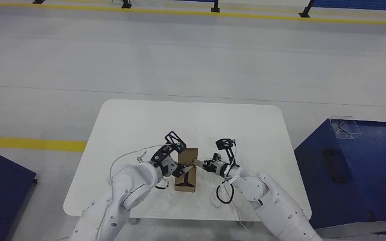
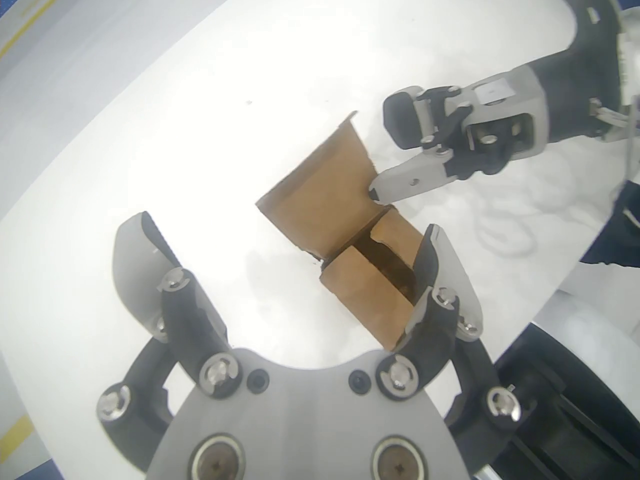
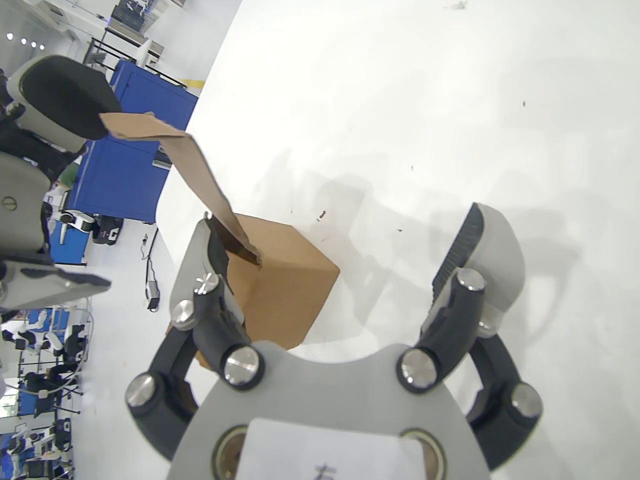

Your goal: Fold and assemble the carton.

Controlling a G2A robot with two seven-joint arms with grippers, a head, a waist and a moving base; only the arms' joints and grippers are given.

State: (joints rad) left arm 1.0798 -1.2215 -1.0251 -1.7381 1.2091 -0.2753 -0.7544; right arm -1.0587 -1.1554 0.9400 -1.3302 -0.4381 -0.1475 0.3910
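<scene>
A small brown carton (image 1: 186,170) stands near the front of the white table (image 1: 139,126). Its top is open and one long flap (image 2: 325,187) is raised. My left gripper (image 2: 289,224) is open above the carton (image 2: 370,297), with its fingers clear of the rim of the open top. My right gripper (image 3: 342,222) is open too; one of its fingers (image 3: 210,262) lies against the base of the flap (image 3: 200,172), and the box body (image 3: 285,282) sits beside it. In the left wrist view the right gripper (image 2: 387,154) touches the flap's edge with one fingertip.
Both arms meet over the carton from the table's front edge. A cable loop (image 1: 225,194) hangs by the right arm. A blue cabinet (image 1: 350,172) stands right of the table, and another blue unit (image 1: 12,184) to its left.
</scene>
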